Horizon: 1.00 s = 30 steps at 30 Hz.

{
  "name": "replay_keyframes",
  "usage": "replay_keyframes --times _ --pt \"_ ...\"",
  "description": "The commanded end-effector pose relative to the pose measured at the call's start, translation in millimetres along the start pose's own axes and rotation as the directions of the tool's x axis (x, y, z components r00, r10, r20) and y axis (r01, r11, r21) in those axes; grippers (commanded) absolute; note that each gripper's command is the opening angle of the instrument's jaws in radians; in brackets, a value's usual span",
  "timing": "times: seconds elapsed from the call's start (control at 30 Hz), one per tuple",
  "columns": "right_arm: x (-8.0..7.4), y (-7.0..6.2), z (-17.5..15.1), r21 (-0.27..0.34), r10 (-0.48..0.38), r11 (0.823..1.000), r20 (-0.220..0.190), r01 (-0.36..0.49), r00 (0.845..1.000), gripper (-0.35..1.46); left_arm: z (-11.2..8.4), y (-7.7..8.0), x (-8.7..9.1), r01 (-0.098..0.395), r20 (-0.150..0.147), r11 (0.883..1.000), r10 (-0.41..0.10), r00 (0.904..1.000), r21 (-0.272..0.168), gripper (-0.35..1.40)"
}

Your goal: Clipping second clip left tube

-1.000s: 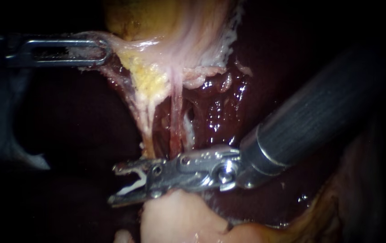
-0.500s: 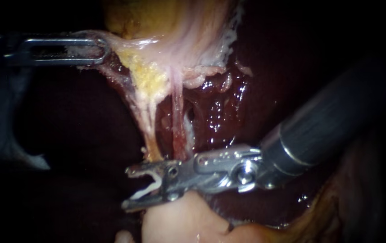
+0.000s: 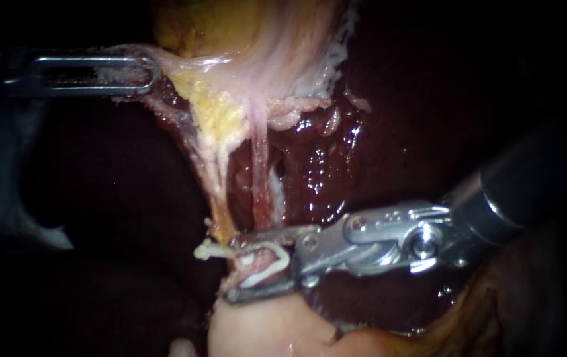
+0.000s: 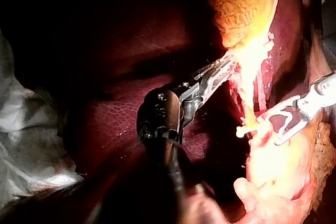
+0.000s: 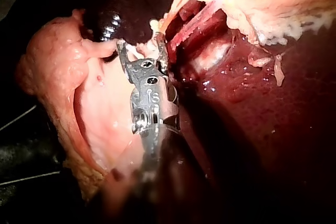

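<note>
Two thin tubes run down from the gallbladder (image 3: 230, 26): the left tube (image 3: 217, 192) and the right tube (image 3: 261, 178). My right instrument (image 3: 231, 268) stands with its jaws open around their lower end, one jaw above and one below the tissue. A white clip (image 3: 266, 264) sits between the jaws, curved round that tissue. A small white piece (image 3: 205, 250) sticks out to the left of the left tube's foot. My left instrument (image 3: 147, 74) is shut on the gallbladder's edge and holds it stretched leftward. The left wrist view shows both instruments (image 4: 223, 68) (image 4: 270, 128). The right wrist view shows my right instrument (image 5: 140, 43).
Dark red liver (image 3: 336, 152) lies behind and to the right of the tubes. A pale lump of tissue (image 3: 263, 324) sits just under the right instrument's lower jaw. Yellowish tissue (image 3: 468, 317) borders the lower right.
The right instrument has drawn back to the right along the tubes' foot. Its open jaws, earlier left of the tubes, now straddle the tissue with the clip around it. The left instrument has held still.
</note>
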State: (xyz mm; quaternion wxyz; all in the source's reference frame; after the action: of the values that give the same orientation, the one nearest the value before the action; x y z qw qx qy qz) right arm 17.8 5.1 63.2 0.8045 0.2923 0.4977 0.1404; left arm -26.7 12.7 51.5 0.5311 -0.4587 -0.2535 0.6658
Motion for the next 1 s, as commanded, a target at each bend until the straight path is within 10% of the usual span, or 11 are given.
replay_keyframes --times 0.03,1.0 --pt "-0.1 0.2 0.1 -0.001 0.001 1.0 0.0 -0.001 1.0 0.45 0.0 0.0 0.0 0.0 0.0 1.0 0.0 1.0 0.0 -0.35" --pt "-1.6 5.5 3.6 0.036 0.104 0.994 -0.084 -0.101 0.991 0.48 0.1 0.0 -0.1 -0.001 -0.001 1.0 0.001 1.0 0.001 -0.35"
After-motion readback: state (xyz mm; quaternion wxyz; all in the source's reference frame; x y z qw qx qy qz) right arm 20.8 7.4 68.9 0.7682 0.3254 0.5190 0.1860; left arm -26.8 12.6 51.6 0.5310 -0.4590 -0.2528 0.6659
